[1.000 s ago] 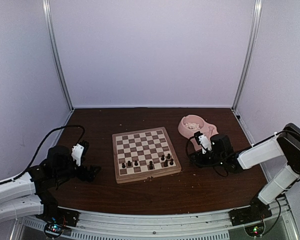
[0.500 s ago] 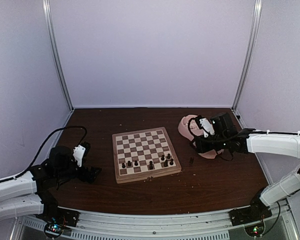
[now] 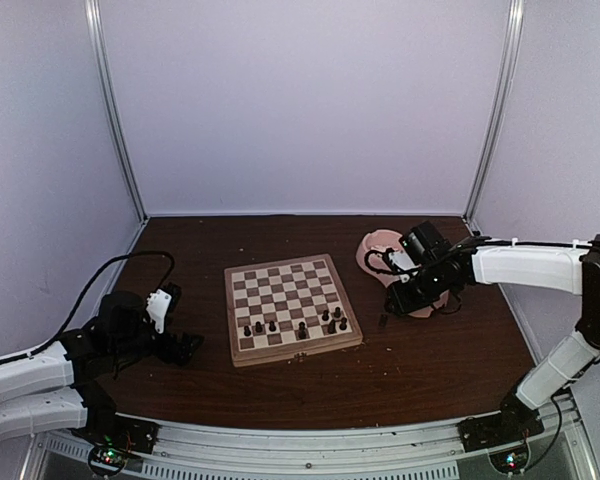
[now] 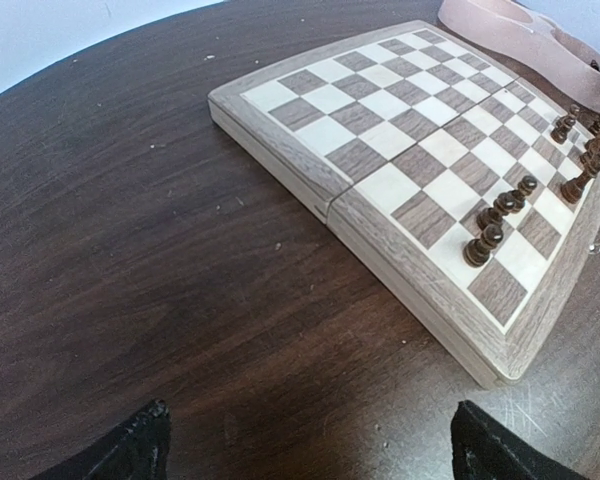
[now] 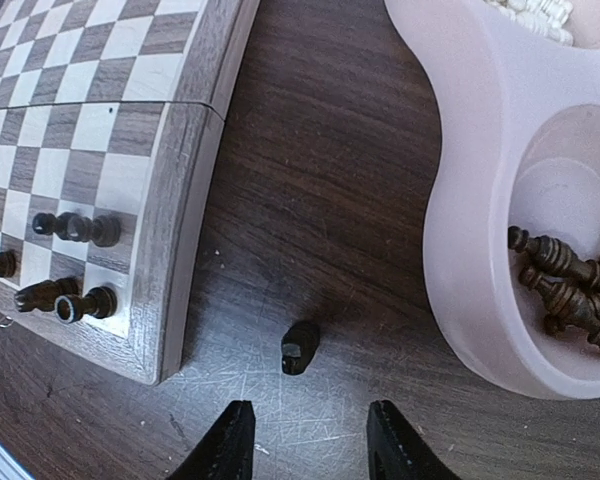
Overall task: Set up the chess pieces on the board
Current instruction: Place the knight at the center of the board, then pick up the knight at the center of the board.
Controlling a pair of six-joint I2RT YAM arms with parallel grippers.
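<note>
The board [image 3: 292, 305] lies mid-table with several dark chess pieces [image 3: 300, 325] standing on its near rows; the same pieces [image 5: 72, 228] show in the right wrist view. One dark piece [image 5: 299, 346] stands upright on the table between the board [image 5: 175, 150] and the pink bowl, also seen from above [image 3: 383, 321]. My right gripper [image 5: 310, 445] hovers just short of it, open, with nothing between its fingers. My left gripper [image 4: 310, 462] stands wide open over bare table left of the board [image 4: 400, 170], empty.
A pink double bowl [image 5: 480, 210] sits right of the board, with several dark pieces [image 5: 570, 285] in its near cup and cream-white pieces [image 5: 535, 12] in its far cup. From above the bowl [image 3: 372, 250] is partly hidden by the right arm.
The right gripper rose a little, shifted slightly and turned. The left arm has not moved.
</note>
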